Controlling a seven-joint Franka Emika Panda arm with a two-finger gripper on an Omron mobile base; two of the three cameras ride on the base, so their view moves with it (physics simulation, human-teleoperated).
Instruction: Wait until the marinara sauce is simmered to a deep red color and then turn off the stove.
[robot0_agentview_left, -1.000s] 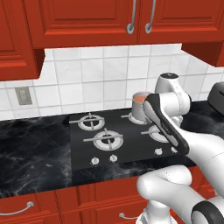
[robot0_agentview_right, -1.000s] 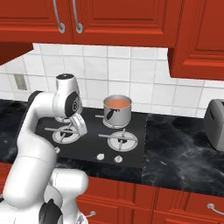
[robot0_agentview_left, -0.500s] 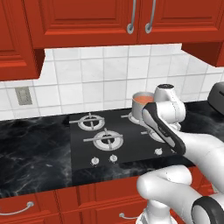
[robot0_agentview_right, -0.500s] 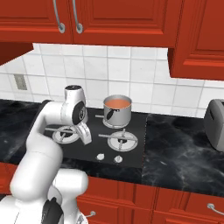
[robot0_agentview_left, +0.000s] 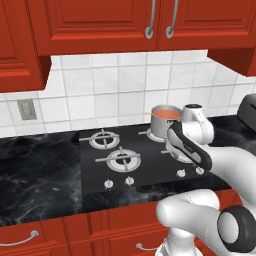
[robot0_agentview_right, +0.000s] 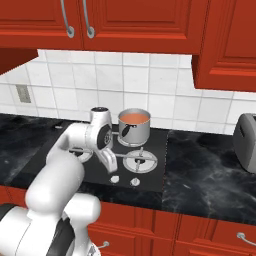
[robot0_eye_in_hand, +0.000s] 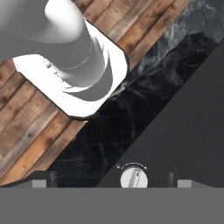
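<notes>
Overhead, red wooden cabinets (robot0_agentview_right: 135, 22) are hanging above a white tiled backsplash (robot0_agentview_left: 115, 95) and a black marbled countertop (robot0_agentview_left: 35, 170). Set into it, the stove (robot0_agentview_left: 135, 160) is carrying a steel saucepan (robot0_agentview_right: 134, 126) on a rear burner, where the marinara sauce (robot0_agentview_right: 134, 117) is showing orange-red, seemingly not yet deep red. Waiting looks nearly over: the gripper (robot0_eye_in_hand: 109, 183), fingers spread wide and empty, is hovering just over a silver knob (robot0_eye_in_hand: 134, 178), which remains to be turned.

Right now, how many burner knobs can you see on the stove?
4. All sit along the front edge of the stove: far-left knob, inner-left knob, inner-right knob, far-right knob. None seems hidden in the left base view.
</notes>
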